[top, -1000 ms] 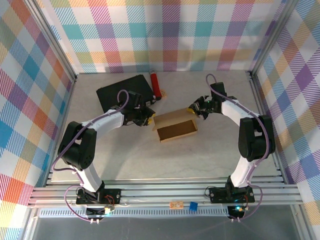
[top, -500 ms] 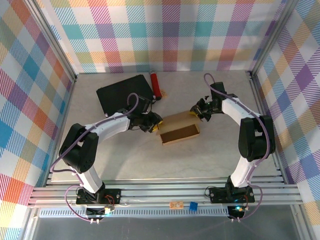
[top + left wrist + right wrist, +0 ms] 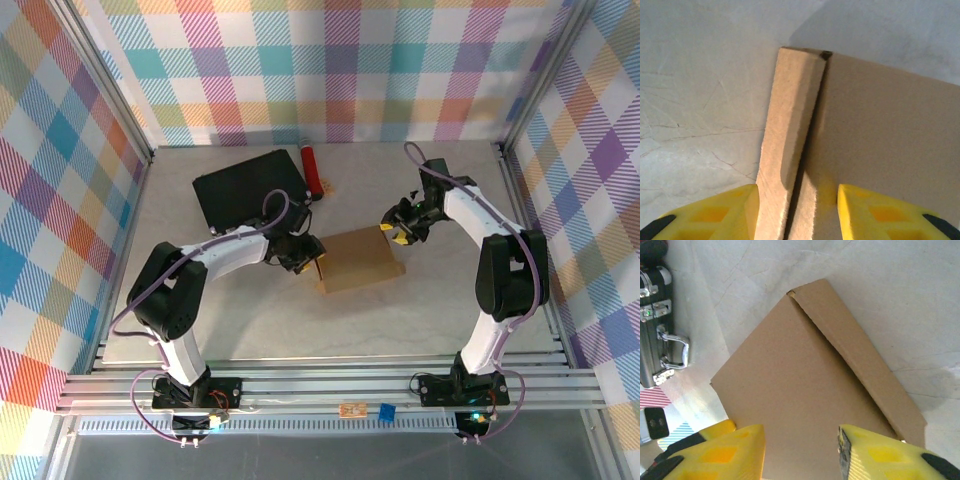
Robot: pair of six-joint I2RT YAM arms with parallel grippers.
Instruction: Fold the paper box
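Note:
The paper box (image 3: 362, 259) lies in the middle of the table as a shallow brown cardboard box with its lid down flat. My left gripper (image 3: 306, 256) is at the box's left end. In the left wrist view this gripper (image 3: 797, 194) stands open astride the upright side flap of the box (image 3: 790, 130), and its left finger (image 3: 740, 205) is close against the flap. My right gripper (image 3: 399, 229) hovers at the box's far right corner. In the right wrist view that gripper (image 3: 800, 434) is open above the lid of the box (image 3: 790, 370) and holds nothing.
A black case (image 3: 248, 192) with a metal handle (image 3: 675, 347) lies at the back left, near the left arm. A small red cylinder (image 3: 310, 170) lies beside it. Metal frame rails and checked walls enclose the table.
The box's lid has come down from open to flat. My right gripper opened and let it go. My left gripper moved right to the box's left end and opened wider.

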